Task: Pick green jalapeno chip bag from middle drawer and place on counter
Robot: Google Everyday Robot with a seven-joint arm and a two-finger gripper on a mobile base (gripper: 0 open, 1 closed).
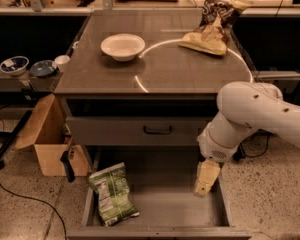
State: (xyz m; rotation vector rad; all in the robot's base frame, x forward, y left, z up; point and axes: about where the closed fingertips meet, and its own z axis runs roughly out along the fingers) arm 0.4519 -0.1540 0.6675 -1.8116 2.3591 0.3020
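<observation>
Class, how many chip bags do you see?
2: the green jalapeno chip bag in the middle drawer's left; a brown chip bag on the counter. The gripper hangs over the drawer's right.

Warm, dim indoor light from overhead; counter [190, 69] brightest, pale sheen across top. Deep black shadow under counter edge and behind both sides. Drawer [160, 204] floor murky grey. Gripper [205, 184] low over drawer's right side, evenly lit. Floor [20, 219] dull
</observation>
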